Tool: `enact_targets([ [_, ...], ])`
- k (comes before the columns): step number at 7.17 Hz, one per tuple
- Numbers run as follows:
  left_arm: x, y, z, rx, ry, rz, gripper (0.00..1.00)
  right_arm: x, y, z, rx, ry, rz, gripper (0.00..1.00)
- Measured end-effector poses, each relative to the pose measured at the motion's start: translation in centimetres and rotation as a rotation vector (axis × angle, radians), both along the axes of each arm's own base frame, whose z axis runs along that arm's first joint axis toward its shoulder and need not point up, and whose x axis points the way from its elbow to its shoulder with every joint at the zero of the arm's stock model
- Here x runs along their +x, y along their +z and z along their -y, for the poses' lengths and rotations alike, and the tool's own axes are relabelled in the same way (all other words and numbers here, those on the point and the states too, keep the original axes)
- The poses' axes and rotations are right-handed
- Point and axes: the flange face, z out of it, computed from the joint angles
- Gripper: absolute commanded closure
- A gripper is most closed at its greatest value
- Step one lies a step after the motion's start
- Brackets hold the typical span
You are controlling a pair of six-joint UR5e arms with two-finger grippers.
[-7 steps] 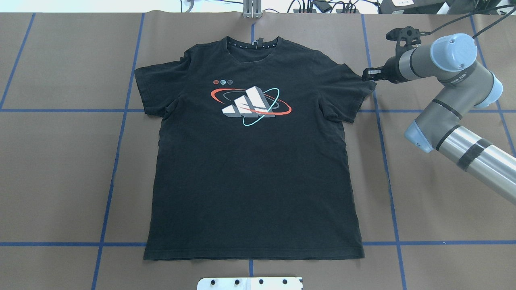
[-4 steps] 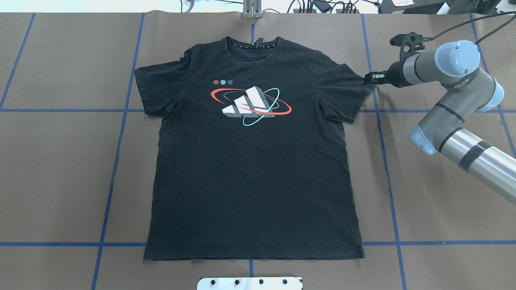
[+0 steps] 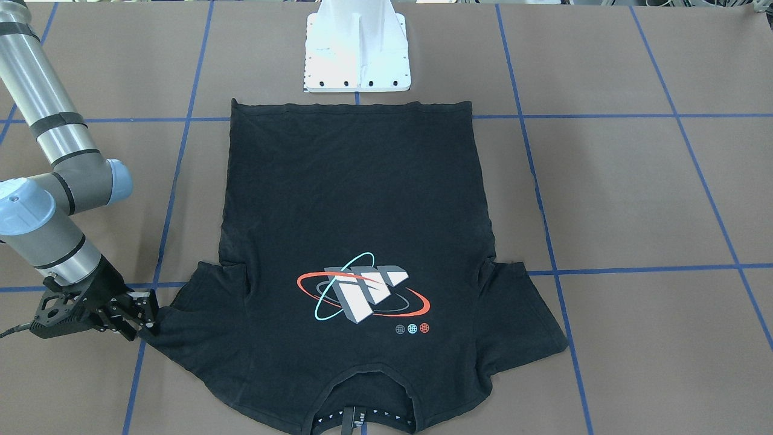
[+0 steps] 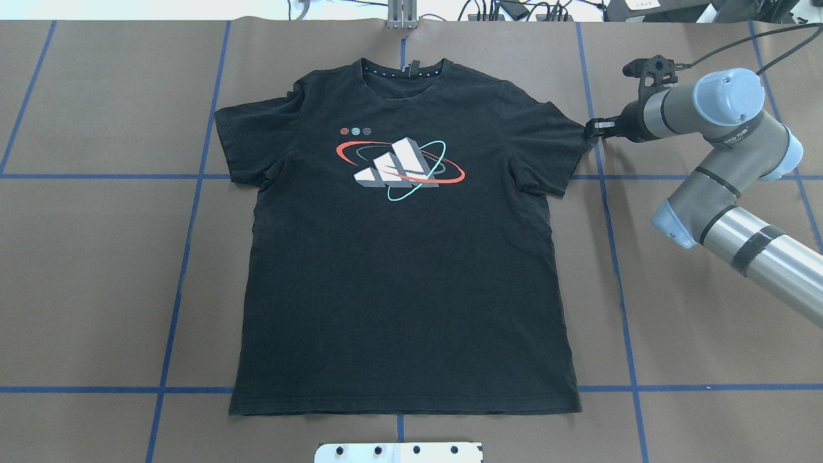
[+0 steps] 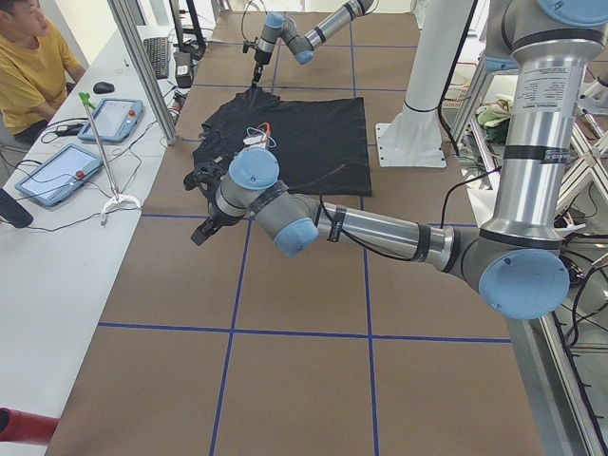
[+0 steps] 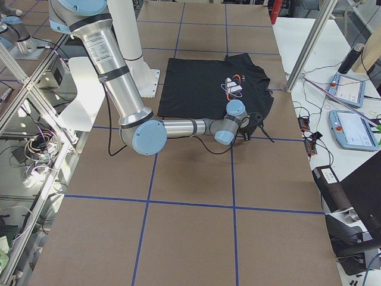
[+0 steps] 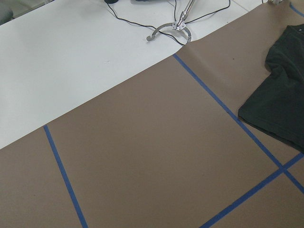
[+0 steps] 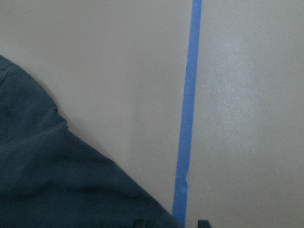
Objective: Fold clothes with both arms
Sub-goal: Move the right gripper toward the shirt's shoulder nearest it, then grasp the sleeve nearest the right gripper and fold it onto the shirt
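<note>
Blending into black T-shirt [image 4: 398, 289] sleeve, right fingers [image 3: 144, 304] barely distinguishable.

Overhead and front cameras face oppositely, sharing the T-shirt [image 4: 398, 257].

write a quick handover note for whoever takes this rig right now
Right hand: looks open, tips at the corner of the T-shirt sleeve on the robot's right, not yet gripping.
Left hand: over bare table, off the cloth on the robot's left; open or shut, cannot tell.
T-shirt: flat, print up, collar away from the robot.
Done: nothing folded.
Left: grip, then every fold.
</note>
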Motion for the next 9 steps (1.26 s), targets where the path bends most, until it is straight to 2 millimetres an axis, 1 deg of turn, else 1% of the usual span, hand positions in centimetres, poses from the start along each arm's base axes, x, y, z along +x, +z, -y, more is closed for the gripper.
enact_targets([
  [2,0.0,0.0,0.0,0.000,0.000,0.000,0.00,-0.1,0.0,0.0,0.001,0.000,0.000,1.00],
  [5,0.0,0.0,0.0,-0.001,0.000,0.000,0.00,0.0,-0.4,0.1,0.006,0.001,0.004,1.00],
  [6,0.0,0.0,0.0,-0.001,0.000,0.000,0.00,0.3,-1.1,0.2,0.015,0.004,0.013,1.00],
  [7,0.0,0.1,0.0,-0.001,0.000,0.000,0.00,1.0,-2.8,0.4,0.025,0.009,0.028,1.00],
  [8,0.0,0.1,0.0,-0.002,0.000,0.000,0.00,1.6,-5.3,0.6,0.018,0.013,0.038,1.00],
  [9,0.0,0.0,0.0,-0.002,0.000,0.000,0.00,2.0,-9.0,0.5,-0.010,0.024,0.043,1.00],
])
